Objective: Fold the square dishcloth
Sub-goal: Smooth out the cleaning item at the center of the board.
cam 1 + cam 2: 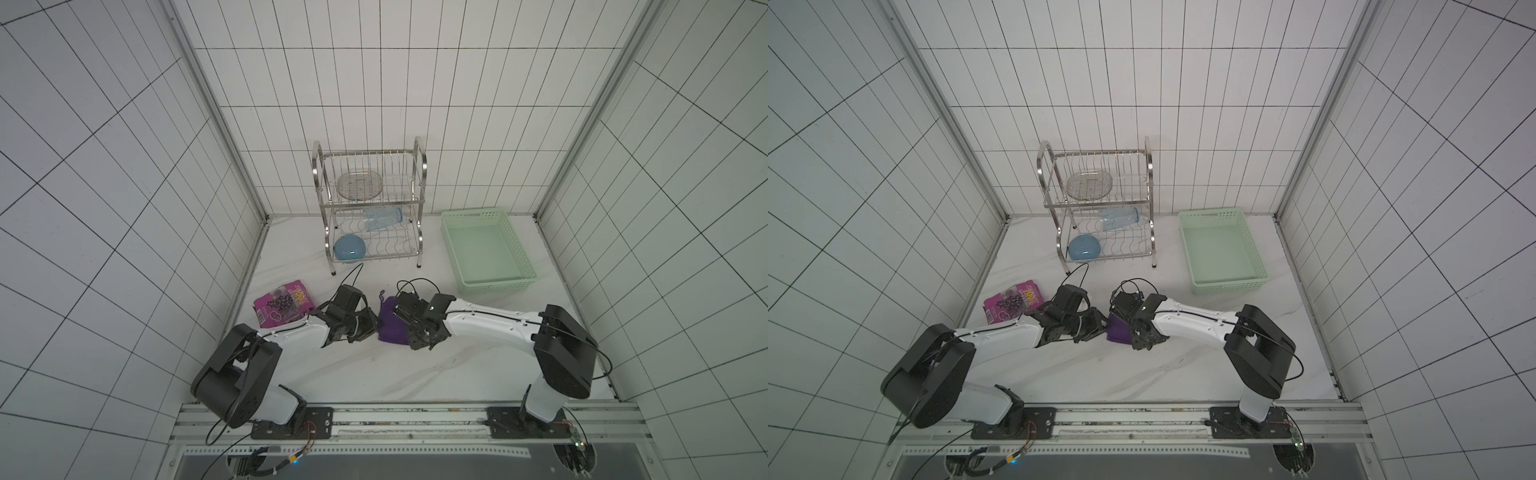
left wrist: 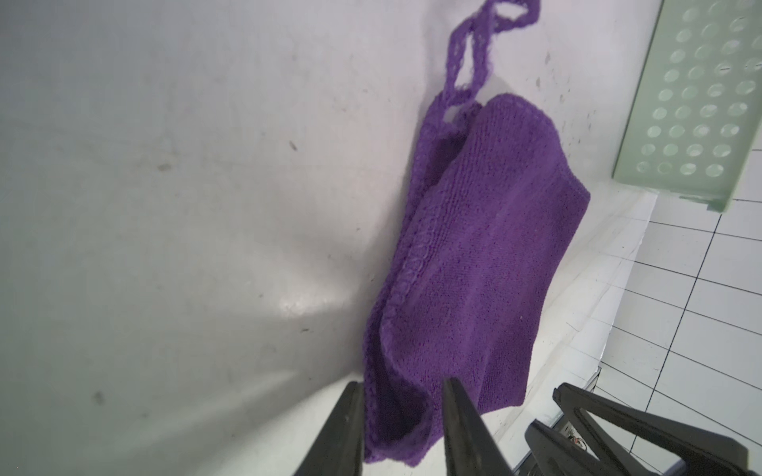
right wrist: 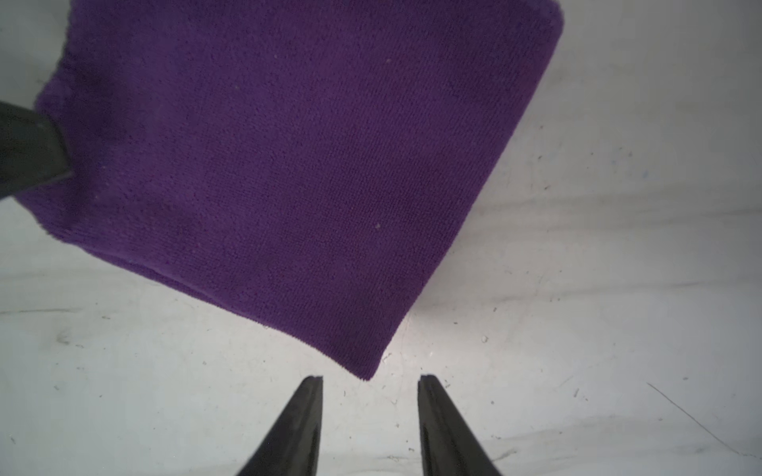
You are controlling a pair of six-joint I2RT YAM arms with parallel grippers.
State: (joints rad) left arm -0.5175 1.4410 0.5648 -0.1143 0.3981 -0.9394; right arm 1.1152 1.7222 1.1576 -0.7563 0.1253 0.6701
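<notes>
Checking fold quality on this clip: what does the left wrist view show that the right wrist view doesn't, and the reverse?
Only the left wrist view: the corner loop of the square dishcloth, its doubled layers seen edge-on, a corner of the green basket, and the left end effector open astride the cloth's edge. Only the right wrist view: the cloth's flat top face and one clean corner, with the right end effector open, its tips beside that corner. Both: the purple cloth lying folded on the white table.
</notes>
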